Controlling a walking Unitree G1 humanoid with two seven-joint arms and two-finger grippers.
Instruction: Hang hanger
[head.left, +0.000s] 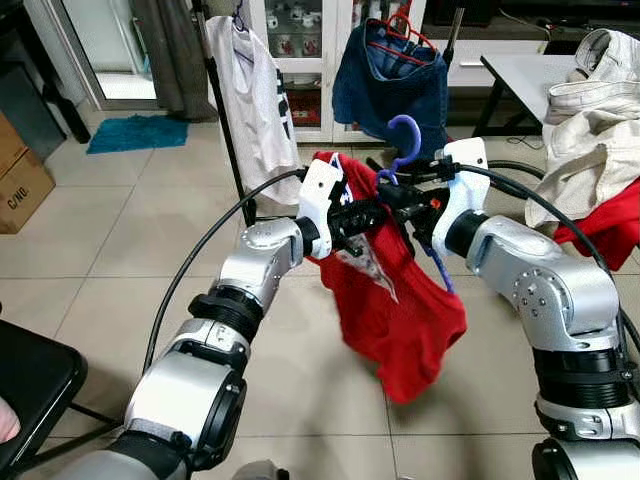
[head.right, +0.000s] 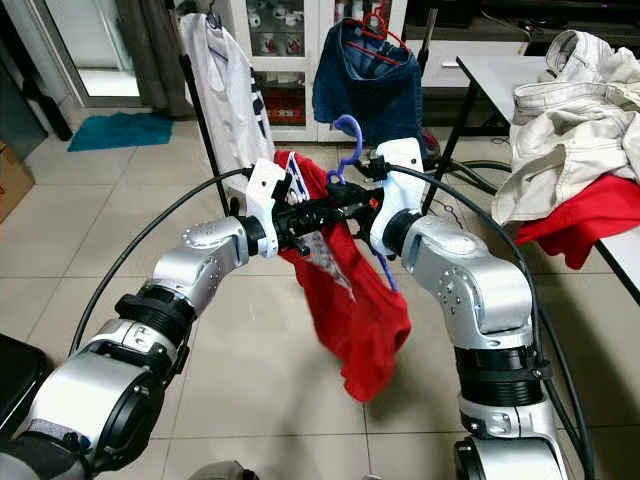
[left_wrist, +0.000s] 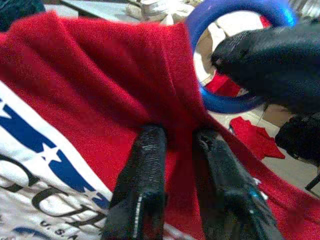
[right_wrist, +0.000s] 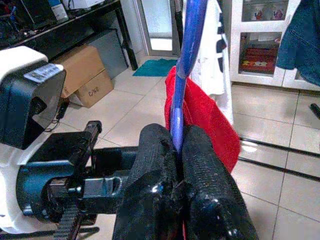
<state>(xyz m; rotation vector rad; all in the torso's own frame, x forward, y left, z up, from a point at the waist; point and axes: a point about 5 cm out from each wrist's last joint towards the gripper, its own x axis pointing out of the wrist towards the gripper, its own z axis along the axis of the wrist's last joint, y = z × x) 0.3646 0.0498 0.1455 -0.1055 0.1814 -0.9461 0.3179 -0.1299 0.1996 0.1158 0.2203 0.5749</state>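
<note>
We are holding a blue plastic hanger (head.left: 404, 140) with a red printed T-shirt (head.left: 400, 300) draped on it, raised in front of us between both arms, short of the black metal clothes rack (head.left: 228, 120) where a white T-shirt (head.left: 255, 95) and a dark blue denim garment (head.left: 395, 75) are already hanging. Our right gripper (right_wrist: 175, 150) is pinching its 2 black fingers together on the hanger's thin blue stem just below the hook, while our left gripper (left_wrist: 177, 145) is closing its 2 fingers on a fold of the red fabric at the shirt's shoulder, beside the blue curve of the hanger. The hook is pointing upward, free of the rack, so we judge the hanging step is not yet done. From here, we are risking 3 things: the slim stem twisting in the right gripper's narrow pinch so the hook turns away from the rail; the shirt sliding off if the left gripper tugs the cloth while we reach; and the hook catching the denim garment's red hanger (head.left: 400, 35) instead of the rail. The pile of pale clothes on the white table (head.left: 520, 70) to our right is lying well apart from this.
</note>
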